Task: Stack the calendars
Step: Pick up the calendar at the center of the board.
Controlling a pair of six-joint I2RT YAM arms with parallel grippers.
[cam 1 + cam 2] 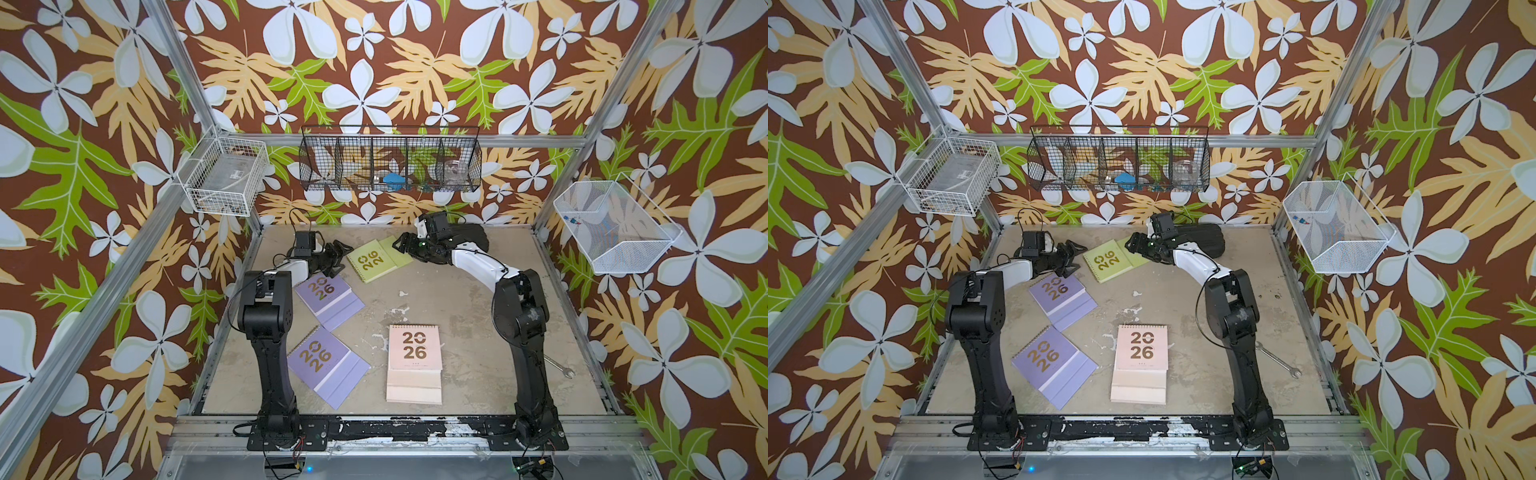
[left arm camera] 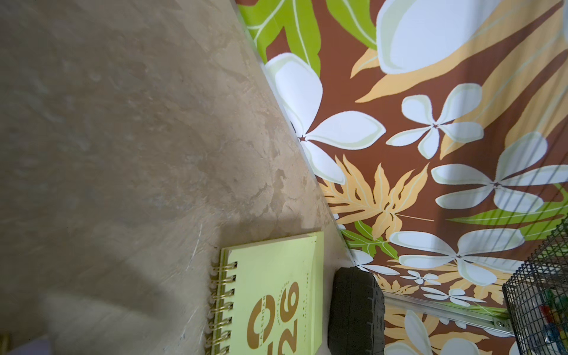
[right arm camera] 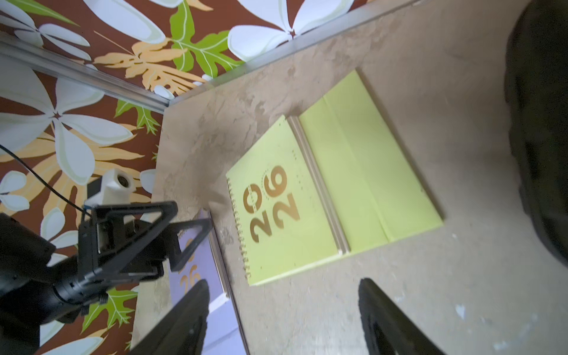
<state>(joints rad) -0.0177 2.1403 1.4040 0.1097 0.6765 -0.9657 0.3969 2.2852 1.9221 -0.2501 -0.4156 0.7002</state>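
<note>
left gripper: jaws apart, nothing between them; sits at the far edge of the far lilac calendar; contact can't be told; its fingers are out of frame in the left wrist view
right gripper: jaws wide, empty; above the far right side of the lime green calendar; only blurred finger ends show in the right wrist view
lime green calendar: flat at the far middle of the table, between the two grippers, flap folded out; one corner is under the right gripper in both top views; cut off at the frame edge in the left wrist view
far lilac calendar: flat, near left of the green one, apart from it; layered edges show, count underneath unclear
near lilac calendar: flat at front left, one corner behind the left arm
pink calendar: flat at front centre, stepped edges, number of layers unclear
black case: far edge, just beside the green calendar; mostly hidden by the right arm from above
wrench: right side, one end behind the right arm
</note>
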